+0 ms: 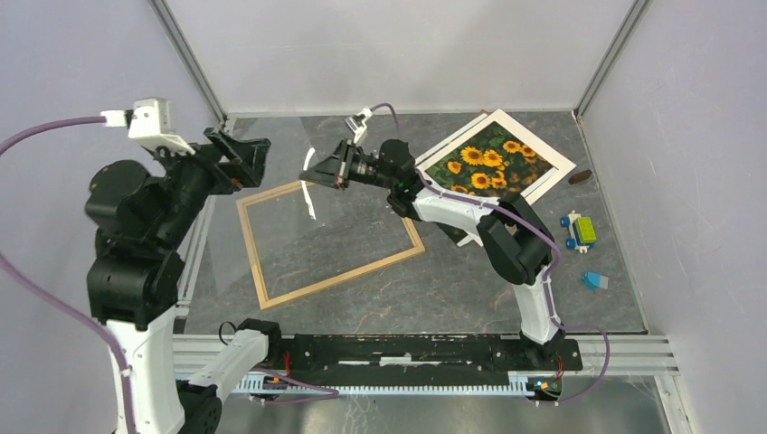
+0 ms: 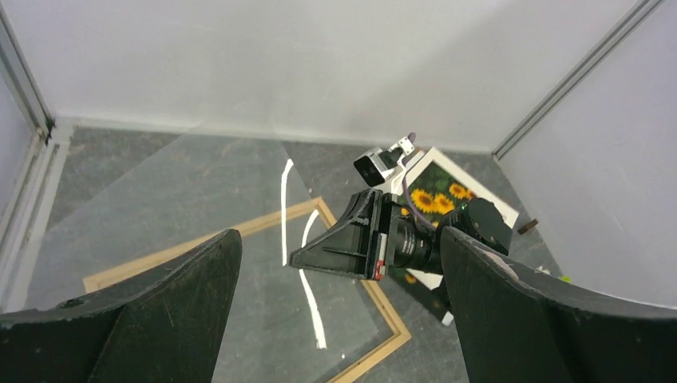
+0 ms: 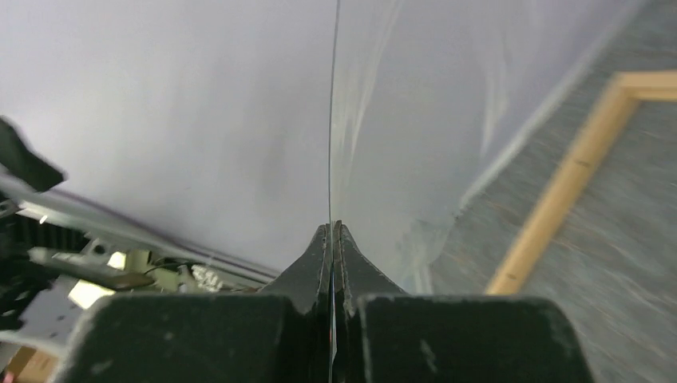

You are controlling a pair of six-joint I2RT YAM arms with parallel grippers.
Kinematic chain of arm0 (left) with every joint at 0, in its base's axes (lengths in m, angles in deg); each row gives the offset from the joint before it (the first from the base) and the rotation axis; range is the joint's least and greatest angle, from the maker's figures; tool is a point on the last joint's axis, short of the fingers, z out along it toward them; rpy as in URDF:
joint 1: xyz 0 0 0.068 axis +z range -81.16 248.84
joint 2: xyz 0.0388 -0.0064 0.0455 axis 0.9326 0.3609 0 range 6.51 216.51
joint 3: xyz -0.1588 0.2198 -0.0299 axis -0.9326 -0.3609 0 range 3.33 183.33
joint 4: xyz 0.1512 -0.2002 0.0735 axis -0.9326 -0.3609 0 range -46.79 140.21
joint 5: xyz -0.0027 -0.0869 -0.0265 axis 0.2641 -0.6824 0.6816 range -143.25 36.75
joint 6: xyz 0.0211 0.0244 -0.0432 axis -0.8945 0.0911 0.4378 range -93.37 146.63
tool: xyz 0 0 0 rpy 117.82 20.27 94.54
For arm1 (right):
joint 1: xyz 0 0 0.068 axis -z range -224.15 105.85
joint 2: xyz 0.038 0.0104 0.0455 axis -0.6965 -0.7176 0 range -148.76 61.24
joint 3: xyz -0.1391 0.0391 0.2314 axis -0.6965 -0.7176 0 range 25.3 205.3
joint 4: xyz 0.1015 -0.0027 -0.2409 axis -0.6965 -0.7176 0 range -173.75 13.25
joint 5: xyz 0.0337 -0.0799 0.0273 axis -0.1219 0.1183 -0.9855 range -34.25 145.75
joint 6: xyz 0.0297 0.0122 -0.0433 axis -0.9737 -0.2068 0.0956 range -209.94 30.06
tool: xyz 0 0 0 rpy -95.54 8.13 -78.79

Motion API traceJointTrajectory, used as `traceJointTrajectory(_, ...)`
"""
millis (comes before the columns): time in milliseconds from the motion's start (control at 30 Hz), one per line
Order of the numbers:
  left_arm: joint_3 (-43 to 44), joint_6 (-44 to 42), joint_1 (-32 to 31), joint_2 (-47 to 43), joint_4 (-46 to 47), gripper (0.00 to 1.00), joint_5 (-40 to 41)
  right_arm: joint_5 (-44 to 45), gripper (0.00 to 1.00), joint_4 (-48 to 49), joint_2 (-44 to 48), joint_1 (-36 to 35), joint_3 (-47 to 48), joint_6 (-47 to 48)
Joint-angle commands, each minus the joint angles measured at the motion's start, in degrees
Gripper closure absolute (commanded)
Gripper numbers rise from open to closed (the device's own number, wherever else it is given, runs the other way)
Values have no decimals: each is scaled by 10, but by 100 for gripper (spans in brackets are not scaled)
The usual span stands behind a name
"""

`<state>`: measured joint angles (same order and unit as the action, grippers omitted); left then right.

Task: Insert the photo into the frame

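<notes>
The grey marbled table carries the frame, which lies flat and skewed in the left half, one corner toward the far left corner and the opposite corner toward the middle. Only bare table shows inside it.

Over the far part of the frame is a clear pane, seen mostly by its white glints. Whether its low edge touches the table or the frame I cannot tell.

The photo lies flat in the far right corner of the table, inside a white mat border, close beside the frame. The right arm crosses in front of its near corner.

The right pincer reaches from the right toward the middle of the far edge. It is clamped on the pane. The right wrist view shows its fingertips pressed together, with the pane edge-on between them and the frame below.

The left pincer hangs in the air above the far left corner. Its fingers are spread wide and hold nothing.

A small toy car in blue, white and green sits near the right edge, with a small blue piece nearer the near edge. A small brown thing lies beside the mat's right corner.
</notes>
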<state>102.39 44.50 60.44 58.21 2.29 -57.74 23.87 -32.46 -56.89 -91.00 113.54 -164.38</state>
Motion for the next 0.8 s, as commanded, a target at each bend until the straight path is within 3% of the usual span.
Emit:
traceJointTrajectory(0, -42, -14, -10, 41, 33, 0, -11, -18, 100, 38, -9, 41, -58, 49)
traceJointTrajectory(100, -57, -24, -17, 86, 69, 0, -26, -36, 100, 95, -33, 64, -113, 41)
traceJointTrajectory(300, -112, -39, -35, 129, 150, 0, -14, -86, 100, 26, -54, 95, -115, 126)
traceJointTrajectory(467, -187, -59, -56, 110, 220, 0, 31, -54, 100, 56, -24, 95, -207, 145)
traceJointTrajectory(767, -277, -102, -81, 64, 282, 0, 105, -57, 100, 50, 16, 99, -276, 171)
